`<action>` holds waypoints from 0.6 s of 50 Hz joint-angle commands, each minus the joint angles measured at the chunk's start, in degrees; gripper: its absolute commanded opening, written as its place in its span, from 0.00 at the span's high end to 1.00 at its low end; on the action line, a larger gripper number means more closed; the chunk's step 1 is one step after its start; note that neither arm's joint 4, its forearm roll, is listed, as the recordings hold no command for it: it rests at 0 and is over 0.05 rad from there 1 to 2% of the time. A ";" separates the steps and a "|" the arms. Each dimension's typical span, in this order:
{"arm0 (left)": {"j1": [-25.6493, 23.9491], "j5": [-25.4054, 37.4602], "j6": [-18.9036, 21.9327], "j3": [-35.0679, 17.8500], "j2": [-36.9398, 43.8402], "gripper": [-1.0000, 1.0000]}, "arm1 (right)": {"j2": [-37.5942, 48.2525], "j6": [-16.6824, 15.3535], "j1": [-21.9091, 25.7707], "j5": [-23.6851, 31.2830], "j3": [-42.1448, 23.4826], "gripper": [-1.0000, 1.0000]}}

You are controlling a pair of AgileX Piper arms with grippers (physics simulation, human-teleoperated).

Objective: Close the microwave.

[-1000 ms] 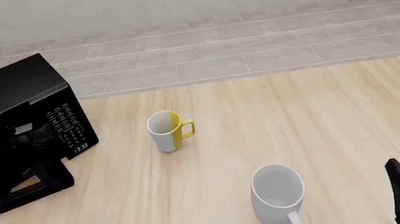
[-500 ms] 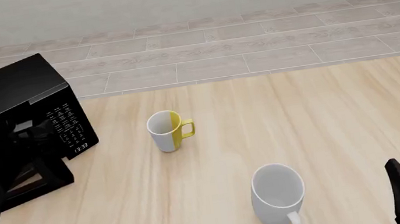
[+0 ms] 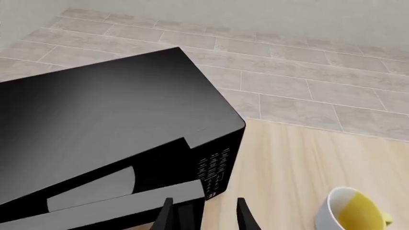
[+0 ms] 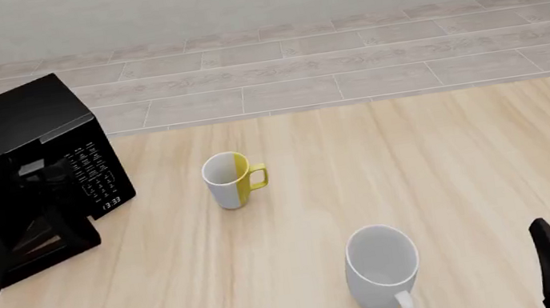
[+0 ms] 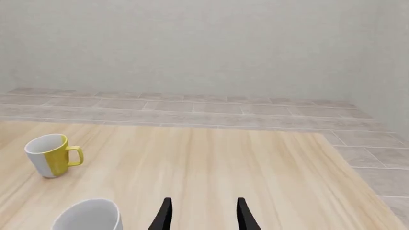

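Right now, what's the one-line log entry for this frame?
stage: closing microwave | door: partly ajar | left claw: open, at door's front edge | right claw: open, idle above table | mugs: untouched

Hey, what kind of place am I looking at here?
Likely a simulated kitchen-style tabletop: a black microwave, a yellow-and-white mug and a white mug on a light wooden table, tiled floor behind.
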 commanded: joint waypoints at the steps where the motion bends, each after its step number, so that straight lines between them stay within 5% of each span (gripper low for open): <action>1: -0.23 -0.92 0.58 -3.49 4.28 0.00 | 0.00 -0.03 0.19 -0.02 0.00 0.00; 30: 0.82 -0.14 0.97 -5.84 6.58 0.00 | 0.01 0.26 -0.17 0.06 0.00 0.00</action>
